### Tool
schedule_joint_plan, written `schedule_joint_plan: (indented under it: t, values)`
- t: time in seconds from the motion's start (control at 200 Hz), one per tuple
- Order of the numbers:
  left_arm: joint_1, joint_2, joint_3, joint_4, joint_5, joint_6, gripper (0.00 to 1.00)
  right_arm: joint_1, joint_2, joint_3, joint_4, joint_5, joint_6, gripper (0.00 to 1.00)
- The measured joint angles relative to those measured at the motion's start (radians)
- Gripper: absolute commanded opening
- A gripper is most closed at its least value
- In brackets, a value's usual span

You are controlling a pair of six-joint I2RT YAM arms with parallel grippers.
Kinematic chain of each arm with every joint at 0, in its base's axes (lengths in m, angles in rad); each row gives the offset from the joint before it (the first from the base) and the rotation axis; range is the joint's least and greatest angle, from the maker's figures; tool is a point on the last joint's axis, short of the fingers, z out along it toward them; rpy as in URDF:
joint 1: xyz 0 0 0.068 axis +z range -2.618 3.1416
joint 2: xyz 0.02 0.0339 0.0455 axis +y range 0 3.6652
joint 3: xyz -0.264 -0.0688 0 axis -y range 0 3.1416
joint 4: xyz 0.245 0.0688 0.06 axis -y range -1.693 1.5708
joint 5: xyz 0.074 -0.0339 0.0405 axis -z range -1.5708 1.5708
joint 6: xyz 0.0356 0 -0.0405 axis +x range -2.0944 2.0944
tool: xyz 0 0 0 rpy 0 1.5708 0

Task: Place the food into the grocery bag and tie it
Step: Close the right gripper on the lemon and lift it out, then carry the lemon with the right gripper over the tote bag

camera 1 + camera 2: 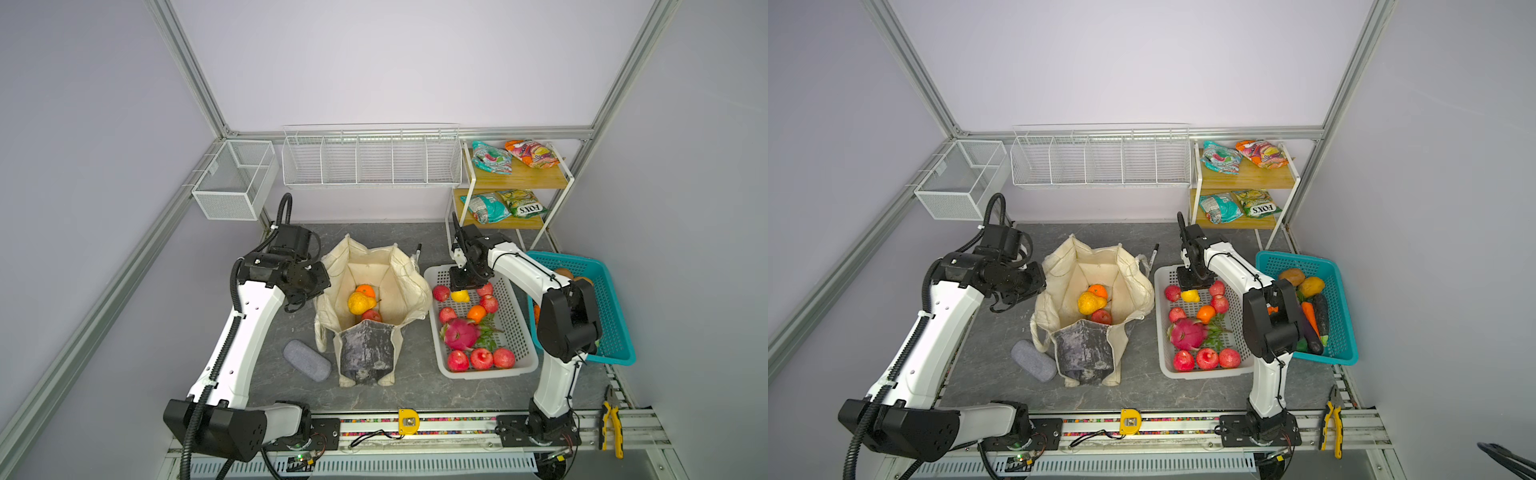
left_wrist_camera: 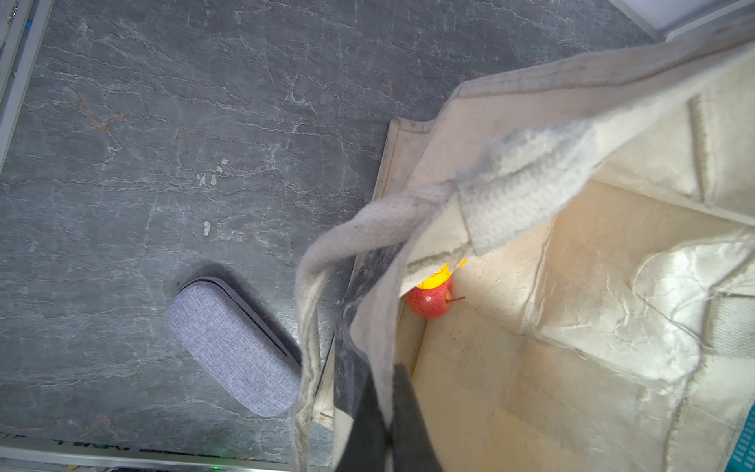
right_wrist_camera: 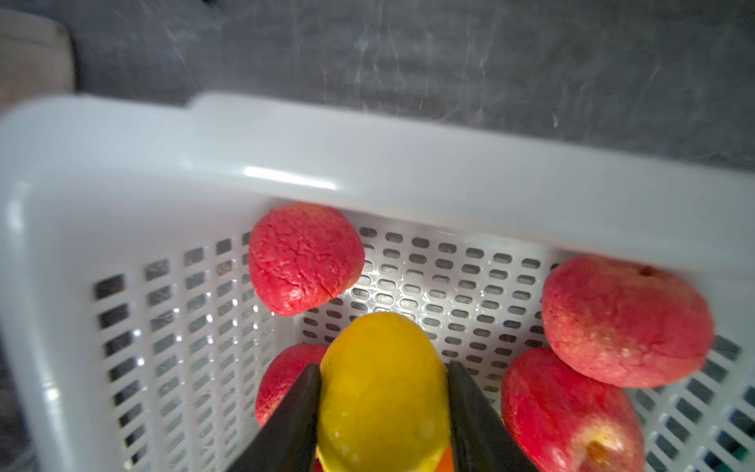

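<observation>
Two arms stood over a dark grey stone-patterned tabletop (image 1: 415, 388), boxed in by pale walls and aluminium framing. There the left gripper (image 2: 384, 425) was pinched fully closed on the rim of the grocery bag (image 1: 409, 286) (standing open mid-table, fruit inside). With jaws partway apart, the right gripper (image 3: 383, 367) clasped a lemon (image 3: 384, 404) at the white basket's (image 1: 486, 371) far end. The right arm hid part of the teal basket (image 1: 619, 332), and the left fingertips were hidden in both top views.

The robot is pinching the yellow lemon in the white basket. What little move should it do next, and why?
Probably lift the lemon straight up. The right gripper is shut on it, but it is inside the white basket with red apples close by, and the grocery bag stands open beside the basket.
</observation>
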Motion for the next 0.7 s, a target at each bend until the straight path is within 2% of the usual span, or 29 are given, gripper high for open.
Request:
schedule_joint_plan:
  t: [0.155,0.465,0.56,0.7]
  values:
    - [0.000,0.002,0.000,0.000,0.000,0.000,0.00,-0.010,-0.019,0.124,-0.055,-0.002,0.012,0.47]
    - [0.000,0.025,0.002,0.007,0.001,0.000,0.00,0.000,-0.090,0.494,-0.151,-0.063,0.074,0.46]
    - [0.000,0.039,0.010,0.006,0.002,0.000,0.00,0.055,-0.127,0.564,-0.148,-0.080,0.107,0.46]
    - [0.000,0.052,0.029,0.005,0.008,0.000,0.00,0.227,-0.147,0.625,-0.115,-0.116,0.152,0.46]
